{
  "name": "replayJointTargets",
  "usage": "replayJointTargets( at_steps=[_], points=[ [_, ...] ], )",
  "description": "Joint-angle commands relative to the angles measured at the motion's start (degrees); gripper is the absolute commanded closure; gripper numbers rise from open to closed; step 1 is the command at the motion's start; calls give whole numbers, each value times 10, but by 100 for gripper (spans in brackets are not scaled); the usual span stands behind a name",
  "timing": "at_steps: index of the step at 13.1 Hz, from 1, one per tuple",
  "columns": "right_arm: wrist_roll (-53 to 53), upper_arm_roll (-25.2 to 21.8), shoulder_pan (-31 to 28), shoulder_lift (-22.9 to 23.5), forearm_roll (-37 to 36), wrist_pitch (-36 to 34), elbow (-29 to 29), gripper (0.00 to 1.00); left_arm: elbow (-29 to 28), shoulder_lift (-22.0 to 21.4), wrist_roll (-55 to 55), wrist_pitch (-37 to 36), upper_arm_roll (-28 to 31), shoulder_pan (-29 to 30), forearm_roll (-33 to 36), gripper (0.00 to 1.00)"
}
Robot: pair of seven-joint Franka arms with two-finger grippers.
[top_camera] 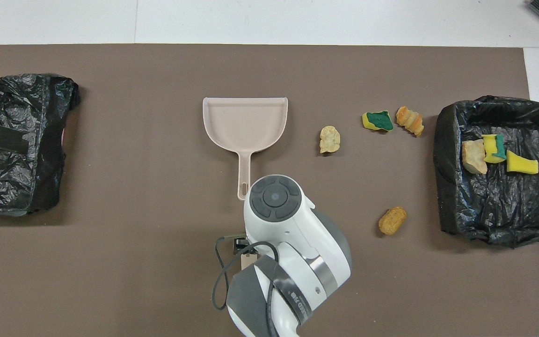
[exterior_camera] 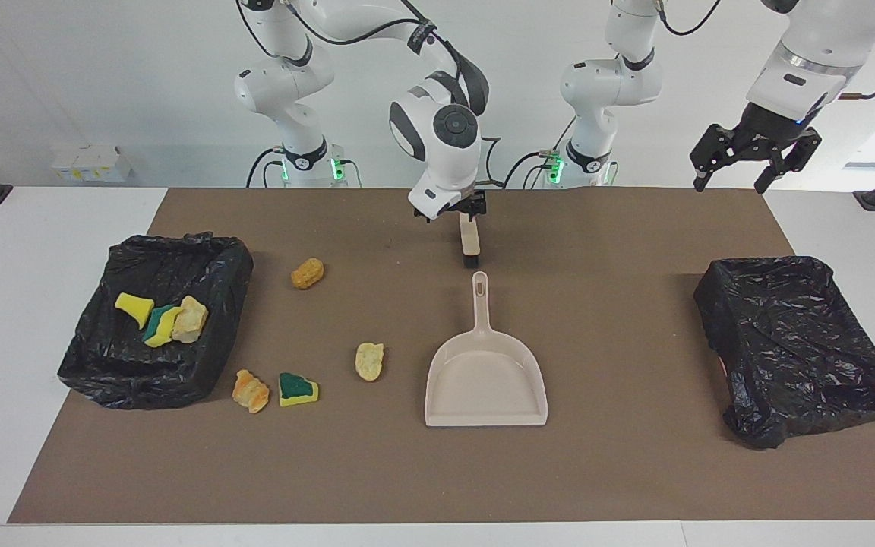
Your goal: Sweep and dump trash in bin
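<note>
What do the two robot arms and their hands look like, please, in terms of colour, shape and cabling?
Both arms are glossy white with rounded segments and dark grey joint bands. The right arm's wrist carries a round dark grey cap, and a black cable loops along it to the black right hand. The left hand is black too, with long fingers.

Beige dustpan [exterior_camera: 485, 376] lay mid-mat, brown mat [exterior_camera: 620, 471] covered the bench, white boxes [exterior_camera: 92, 162] sat near one bench corner.
</note>
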Motion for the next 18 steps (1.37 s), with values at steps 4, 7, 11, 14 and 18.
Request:
replayJointTargets(
  at_steps=[4,7,11,14,18],
  points=[
    [90,0,78,-64,36,120,-132,0,-23,-18,-49,18,-54,-35,3,0],
    [86,0,102,-65,36,131,-144,0,-58,-5,-95,100,-55,-75,3,0],
    [21,1,119,-68,38,128,-154,18,-80,60,-125,202,-54,-120,3,0],
    [17,1,120,-66,72,122,-154,26,-99,112,-179,281,-54,-152,3,0],
    [17,1,120,-63,73,121,-154,55,-173,156,-210,412,-54,-197,3,0]
  ],
)
